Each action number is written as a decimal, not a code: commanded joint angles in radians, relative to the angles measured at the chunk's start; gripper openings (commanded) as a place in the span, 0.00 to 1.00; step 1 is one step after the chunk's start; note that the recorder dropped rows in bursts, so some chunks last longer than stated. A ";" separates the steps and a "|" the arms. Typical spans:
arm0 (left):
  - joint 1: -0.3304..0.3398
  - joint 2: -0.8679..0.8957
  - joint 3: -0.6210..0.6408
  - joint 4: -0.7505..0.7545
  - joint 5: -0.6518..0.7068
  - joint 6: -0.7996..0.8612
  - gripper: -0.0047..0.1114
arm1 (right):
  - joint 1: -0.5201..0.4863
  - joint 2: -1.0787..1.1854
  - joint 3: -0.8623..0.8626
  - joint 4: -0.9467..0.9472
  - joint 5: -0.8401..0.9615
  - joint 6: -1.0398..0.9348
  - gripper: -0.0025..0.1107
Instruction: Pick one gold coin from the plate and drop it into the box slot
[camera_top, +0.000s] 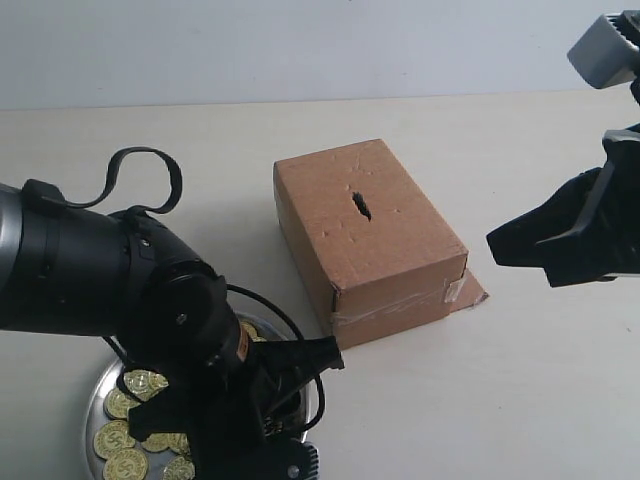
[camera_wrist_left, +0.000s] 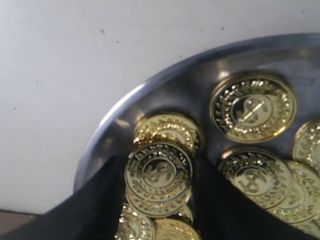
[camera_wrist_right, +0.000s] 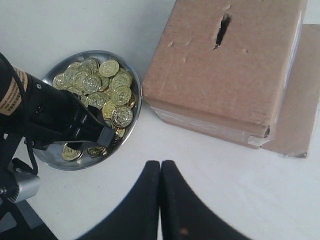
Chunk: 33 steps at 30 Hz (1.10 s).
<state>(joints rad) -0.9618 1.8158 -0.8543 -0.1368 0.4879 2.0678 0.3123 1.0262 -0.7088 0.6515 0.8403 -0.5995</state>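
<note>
Pick-up stage: the left tool (camera_wrist_right: 106, 136) dips into the plate (camera_wrist_right: 55, 159), at seven o'clock from the box (camera_top: 385, 245), jaws flanking one gold coin (camera_wrist_left: 159, 172); whether they pinch it cannot be told. The next move likely calls for a firm grip, then a carry toward one o'clock to the slot (camera_top: 360, 205). The right tool (camera_wrist_right: 160, 200) hangs pressed together.

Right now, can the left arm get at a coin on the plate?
Probably yes. The left gripper is down inside the plate, its jaws on either side of one gold coin, with nothing in the way. Whether they are touching it, I cannot tell.
</note>
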 joint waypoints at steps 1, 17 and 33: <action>-0.003 -0.022 0.007 -0.004 -0.003 -0.008 0.39 | 0.001 -0.005 0.002 0.001 -0.003 -0.008 0.02; 0.007 -0.109 0.007 -0.004 -0.016 -0.300 0.39 | 0.001 0.007 0.003 0.022 -0.008 -0.008 0.02; 0.166 -0.233 0.007 -0.061 0.057 -0.695 0.39 | 0.146 0.402 0.134 0.900 -0.175 -0.605 0.02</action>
<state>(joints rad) -0.8115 1.6022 -0.8521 -0.1523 0.5400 1.4008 0.3935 1.3502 -0.5784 1.4192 0.7027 -1.0897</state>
